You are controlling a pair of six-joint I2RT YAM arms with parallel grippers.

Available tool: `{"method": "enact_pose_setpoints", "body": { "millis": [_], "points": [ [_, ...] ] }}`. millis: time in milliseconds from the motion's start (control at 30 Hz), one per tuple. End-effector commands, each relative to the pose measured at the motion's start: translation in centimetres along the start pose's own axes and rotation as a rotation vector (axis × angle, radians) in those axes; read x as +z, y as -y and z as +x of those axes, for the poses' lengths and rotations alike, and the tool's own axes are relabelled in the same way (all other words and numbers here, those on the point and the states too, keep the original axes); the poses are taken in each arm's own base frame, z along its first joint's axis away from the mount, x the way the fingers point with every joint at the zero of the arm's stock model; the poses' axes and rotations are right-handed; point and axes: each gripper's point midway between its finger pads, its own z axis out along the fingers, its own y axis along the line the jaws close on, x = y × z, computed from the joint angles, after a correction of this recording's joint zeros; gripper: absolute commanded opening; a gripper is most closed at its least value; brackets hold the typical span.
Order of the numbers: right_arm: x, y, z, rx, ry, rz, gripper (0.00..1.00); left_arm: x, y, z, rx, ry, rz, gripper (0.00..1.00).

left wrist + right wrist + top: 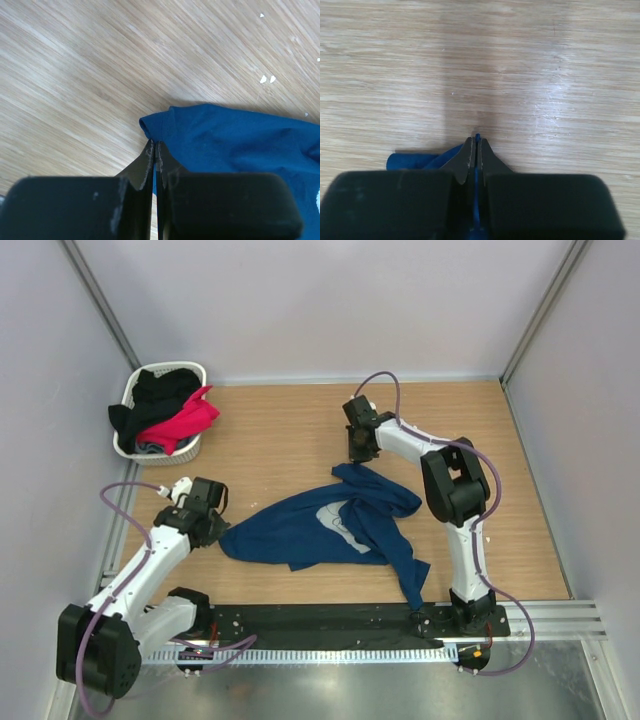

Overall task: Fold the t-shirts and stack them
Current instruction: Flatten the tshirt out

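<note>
Blue t-shirt [330,530] is being held crumpled on middle of wooden table [280,430], pale print partly showing. Left edge is being pinched by left gripper [154,147], jaws closed tight on cloth. Far edge is being pinched by right gripper [476,142], jaws closed, blue cloth showing between 2 fingers. Pink t-shirt [188,420] and black t-shirt [160,390] are being held in white basket [128,398] at far left corner.

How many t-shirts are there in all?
3: a navy t-shirt crumpled mid-table; a pink t-shirt and a black t-shirt heaped in the white basket, far left. More may hide underneath.
</note>
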Motion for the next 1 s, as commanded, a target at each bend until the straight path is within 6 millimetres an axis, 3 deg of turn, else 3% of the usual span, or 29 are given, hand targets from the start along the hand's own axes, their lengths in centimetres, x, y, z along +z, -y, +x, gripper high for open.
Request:
{"method": "enact_pose_setpoints", "body": {
  "millis": [0, 167, 200, 267, 300, 367, 400, 433, 467, 500, 533, 567, 633, 700, 733, 767, 800, 833, 933, 967],
  "points": [
    [-1.0, 1.5, 0.4, 0.003, 0.013, 0.083, 0.01, -1.3, 1.0, -2.4, 0.003, 0.068, 0.029, 0.0],
    [-8.8, 3.0, -7.6, 0.033, 0.265, 0.109, 0.01, -4.3, 3.1, -7.7, 0.108, 0.19, 0.051, 0.0],
    [-10.7, 2.9, -9.9, 0.048, 0.324, 0.086, 0.01, -6.4, 4.7, -10.3, 0.109, 0.254, 0.093, 0.0],
    [-13.9, 4.2, -13.1, 0.073, 0.394, 0.071, 0.01, -8.1, 6.3, -12.7, 0.154, 0.309, 0.131, 0.0],
    [-16.8, 4.0, -15.6, 0.082, 0.454, 0.042, 0.01, -10.5, 7.8, -15.0, 0.131, 0.368, 0.184, 0.0],
    [-20.3, 5.1, -18.3, 0.082, 0.535, 0.048, 0.01, -13.1, 9.6, -17.8, 0.115, 0.459, 0.256, 0.0],
    [-24.2, 5.4, -20.6, 0.09, 0.64, 0.052, 0.01, -14.2, 10.4, -19.0, 0.105, 0.498, 0.288, 0.0],
    [-26.3, 5.8, -21.7, 0.094, 0.699, 0.064, 0.01, -17.1, 11.9, -21.4, 0.079, 0.58, 0.365, 0.0],
    [-28.3, 6.3, -22.6, 0.072, 0.758, 0.078, 0.01, -18.4, 12.7, -22.4, 0.079, 0.615, 0.399, 0.0],
    [-32.3, 6.7, -24.0, 0.092, 0.87, 0.075, 0.01, -19.1, 13.3, -23.3, 0.116, 0.644, 0.409, 0.0],
    [-33.9, 6.9, -24.5, 0.091, 0.914, 0.074, 0.01, -22.1, 14.3, -25.2, 0.109, 0.706, 0.461, 0.0],
    [-36.8, 7.3, -25.3, 0.1, 0.98, 0.071, 0.01, -23.0, 14.5, -26.0, 0.116, 0.734, 0.466, 0.0],
    [-41.0, 7.7, -25.5, 0.109, 1.049, 0.061, 0.01, -26.0, 14.1, -28.3, 0.117, 0.825, 0.448, 0.0],
    [-44.5, 8.1, -25.4, 0.119, 1.111, 0.052, 0.01, -28.9, 13.1, -29.4, 0.113, 0.901, 0.461, 0.0],
    [-47.8, 8.6, -24.7, 0.134, 1.166, 0.041, 0.01, -30.2, 12.8, -29.8, 0.098, 0.935, 0.477, 0.0],
    [-48.9, 9.0, -24.2, 0.139, 1.184, 0.04, 0.01, -32.3, 12.3, -30.1, 0.08, 0.968, 0.512, 0.0],
    [-50.7, 9.3, -23.5, 0.144, 1.213, 0.032, 0.01, -33.5, 11.9, -30.1, 0.077, 0.987, 0.537, 0.0],
    [-53.9, 9.8, -22.2, 0.152, 1.263, 0.009, 0.01, -35.7, 10.8, -29.9, 0.063, 1.025, 0.574, 0.0],
    [-57.4, 10.3, -19.7, 0.152, 1.309, -0.036, 0.01, -38.7, 9.2, -29.0, 0.059, 1.065, 0.641, 0.01],
    [-59.7, 10.6, -18.1, 0.146, 1.338, -0.062, 0.01, -40.4, 7.8, -28.7, 0.037, 1.093, 0.663, 0.0]
  ]
}}
